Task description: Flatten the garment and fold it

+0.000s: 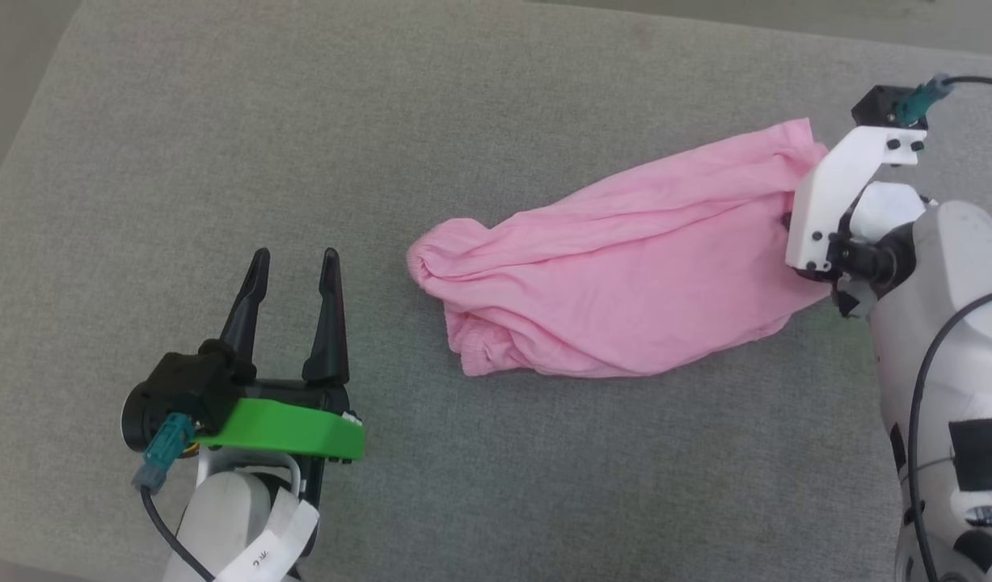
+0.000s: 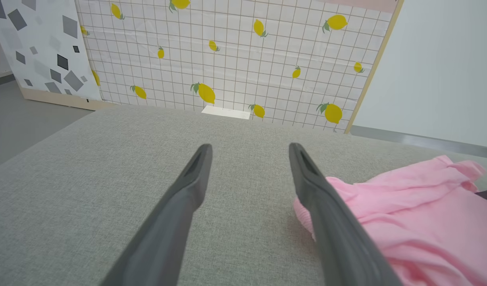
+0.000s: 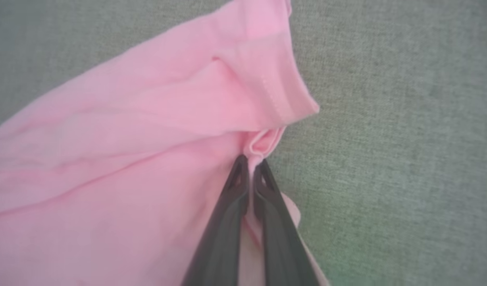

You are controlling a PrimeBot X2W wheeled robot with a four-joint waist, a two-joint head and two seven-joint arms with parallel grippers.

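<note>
- Grey woven-fabric worktop (image 1: 221, 121), flat, takes up most of the head view; its far edge shows in the left wrist view.
- Behind that edge stands a white grid-print panel with yellow lemons (image 2: 235, 59). A speckled grey-on-white panel (image 2: 41, 47) is on one side of it and a plain pale wall (image 2: 437, 71) on the other. Grey floor (image 2: 13, 115) at the corner.
- Garment (image 1: 625, 283): light pink, bunched and wrinkly. It lies on the worktop right of centre, stretched in a long shape from lower left to upper right.
- Gathered band end (image 1: 479, 347) is at its near-left tip.
- Right arm (image 1: 940, 307) comes in from the right edge, its white bracket over the garment's right end.
- Left arm at lower left, wrist with a green collar (image 1: 293, 428), fingers pointing up the view.
- Left gripper (image 1: 295, 257): jaws set wide, nothing between them, just left of the garment and not touching it.
- Right gripper (image 3: 251, 161): jaws pinched closed on a small fold of the garment's edge, just below the stitched hem (image 3: 275, 91); cloth shows between the fingers.
</note>
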